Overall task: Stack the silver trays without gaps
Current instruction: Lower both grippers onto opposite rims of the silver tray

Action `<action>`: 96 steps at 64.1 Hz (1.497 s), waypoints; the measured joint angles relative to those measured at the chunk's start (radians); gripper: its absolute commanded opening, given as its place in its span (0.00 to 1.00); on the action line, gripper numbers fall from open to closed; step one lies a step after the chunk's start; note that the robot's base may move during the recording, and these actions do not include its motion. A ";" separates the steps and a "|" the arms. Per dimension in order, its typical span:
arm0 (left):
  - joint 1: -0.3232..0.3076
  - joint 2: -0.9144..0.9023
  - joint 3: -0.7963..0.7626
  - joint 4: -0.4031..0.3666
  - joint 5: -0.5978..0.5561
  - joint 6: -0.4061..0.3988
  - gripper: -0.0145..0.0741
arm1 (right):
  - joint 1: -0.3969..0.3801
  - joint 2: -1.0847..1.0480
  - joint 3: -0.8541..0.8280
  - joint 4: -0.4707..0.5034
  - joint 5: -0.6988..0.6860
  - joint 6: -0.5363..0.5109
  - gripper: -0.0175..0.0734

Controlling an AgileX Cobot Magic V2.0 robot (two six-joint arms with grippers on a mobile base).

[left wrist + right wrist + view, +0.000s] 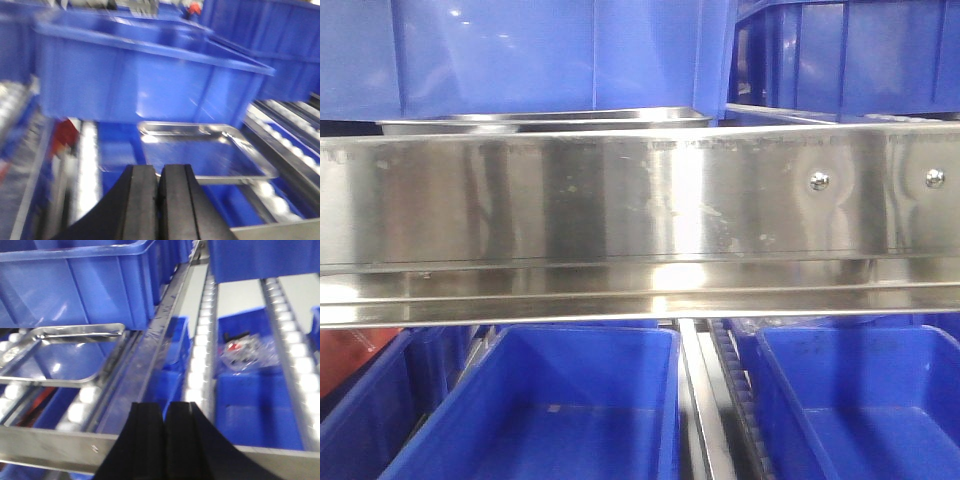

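**Roller rack: tray position and gripper state**

Roller-lane rack stocked with blue bins [580, 410]. One silver tray [550, 120] sits just behind the steel rail [620, 200], mostly hidden by it. Left gripper [159, 172] and right gripper [166, 410]: fingers pressed together, holding nothing.

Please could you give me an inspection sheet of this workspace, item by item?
Surface: roller tracks of a rack.
Job's things: silver tray lies on the rollers in front of a blue bin; a second tray cannot be told.
Clutter: clear bag with a red piece in a lower bin.
Hands: left hand shut, empty; right hand shut, empty.
Cables: nothing seen.
Surroundings: steel rail with two screw heads; blue bins above and below it.
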 measured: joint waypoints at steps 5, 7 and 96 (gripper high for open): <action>0.000 0.075 -0.025 -0.033 0.021 0.002 0.15 | 0.009 0.095 -0.053 0.054 0.023 -0.009 0.11; 0.000 0.112 -0.036 -0.040 0.026 0.004 0.15 | 0.016 0.127 -0.070 0.066 0.034 -0.012 0.11; -0.112 0.787 -0.194 -0.041 -0.183 0.010 0.52 | 0.437 0.962 -0.469 -0.297 -0.083 0.413 0.46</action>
